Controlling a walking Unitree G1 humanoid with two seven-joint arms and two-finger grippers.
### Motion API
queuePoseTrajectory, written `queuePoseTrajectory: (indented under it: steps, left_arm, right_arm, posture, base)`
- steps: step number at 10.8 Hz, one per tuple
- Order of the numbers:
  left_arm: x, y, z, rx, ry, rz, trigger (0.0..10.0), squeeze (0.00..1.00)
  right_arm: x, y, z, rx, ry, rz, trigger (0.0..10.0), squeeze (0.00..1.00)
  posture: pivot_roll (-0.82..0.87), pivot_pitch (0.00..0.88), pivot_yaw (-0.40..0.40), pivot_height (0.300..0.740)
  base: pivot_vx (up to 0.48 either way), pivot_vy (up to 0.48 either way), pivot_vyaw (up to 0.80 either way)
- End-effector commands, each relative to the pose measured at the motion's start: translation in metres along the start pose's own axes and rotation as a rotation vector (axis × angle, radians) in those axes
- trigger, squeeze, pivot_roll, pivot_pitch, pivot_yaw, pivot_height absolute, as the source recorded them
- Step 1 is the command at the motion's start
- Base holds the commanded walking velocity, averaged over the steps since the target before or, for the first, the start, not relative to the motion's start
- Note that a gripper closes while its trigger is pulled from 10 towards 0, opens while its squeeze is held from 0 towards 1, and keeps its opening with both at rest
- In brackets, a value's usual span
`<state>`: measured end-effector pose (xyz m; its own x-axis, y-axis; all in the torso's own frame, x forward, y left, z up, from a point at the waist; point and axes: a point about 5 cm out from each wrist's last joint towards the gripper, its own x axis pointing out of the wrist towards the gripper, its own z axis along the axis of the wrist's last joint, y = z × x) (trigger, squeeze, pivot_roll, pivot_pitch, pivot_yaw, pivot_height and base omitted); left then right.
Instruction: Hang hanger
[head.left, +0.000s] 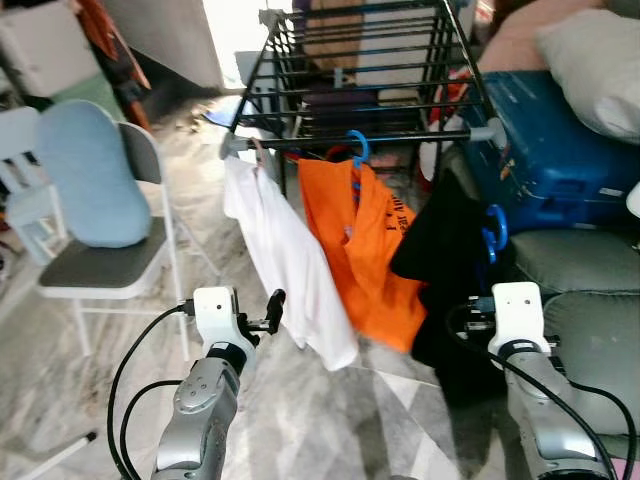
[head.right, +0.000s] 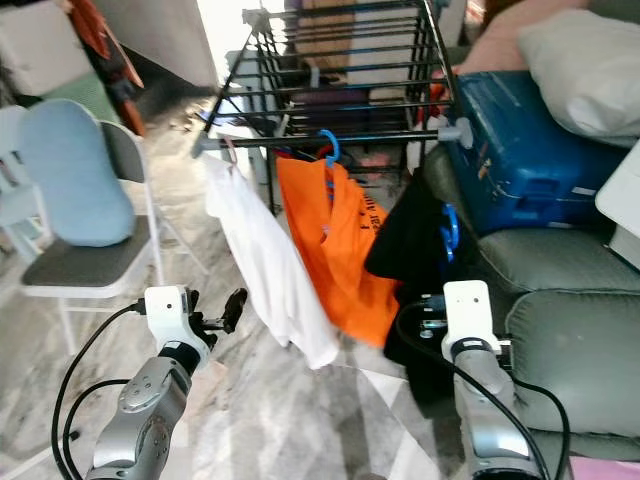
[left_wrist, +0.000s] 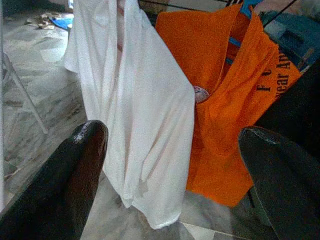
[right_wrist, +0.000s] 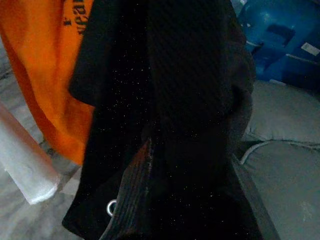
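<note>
— Nearest first: what are the arms doing?

— The left gripper (left_wrist: 170, 150) is raised over the marble floor (head.left: 300, 420), its two black fingers (left_wrist: 65, 175) spread wide apart with nothing between them; it points at the white shirt (head.left: 285, 255). The right gripper (head.left: 478, 305) is buried in the black garment (head.left: 445, 270); in the right wrist view the dark cloth (right_wrist: 165, 100) wraps around a finger, so it appears to grip the garment, though the fingertips are hidden.

— And the hanger?

— A blue hanger (head.left: 495, 232) sticks out of the black garment just above the right gripper, below the rail (head.left: 360, 141) and not hooked on it; the garment hangs beside the grey sofa (head.left: 570, 280).

— Farther on?

— The orange shirt (head.left: 365, 250) hangs from the rail by its own blue hook (head.left: 357, 145), the white shirt beside it on the left; the rail belongs to a black drying rack (head.left: 350, 70); a chair (head.left: 100, 260) with a pale blue cushion (head.left: 90, 175) stands to the left; a blue suitcase (head.left: 545, 150) lies on the sofa, a pillow (head.left: 595, 65) on top.
</note>
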<state>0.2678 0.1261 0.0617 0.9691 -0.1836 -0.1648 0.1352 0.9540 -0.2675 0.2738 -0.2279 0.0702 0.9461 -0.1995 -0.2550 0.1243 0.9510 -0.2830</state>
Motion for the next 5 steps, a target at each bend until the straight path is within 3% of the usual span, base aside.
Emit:
queuePoseTrajectory:
  steps: [1,5]
  left_arm:
    - [-0.0014,0.0042,0.0028,-0.001,-0.004,0.015,10.0,0.0]
    - [-0.0017,0.0026,-0.0008,-0.004,0.026,-0.005,10.0,0.0]
  right_arm:
    - [0.0021,0.0035,0.0127,0.008,-0.049,0.01,10.0,0.0]
    - [0.0042,0.0018,0.0146,0.0,-0.047,0.005,10.0,0.0]
  posture:
    - [-0.26,0.0,0.079,0.74]
    - [-0.26,0.0,0.07,0.74]
  base:
    - [0.0,0.48,0.0]
    - [0.0,0.48,0.0]
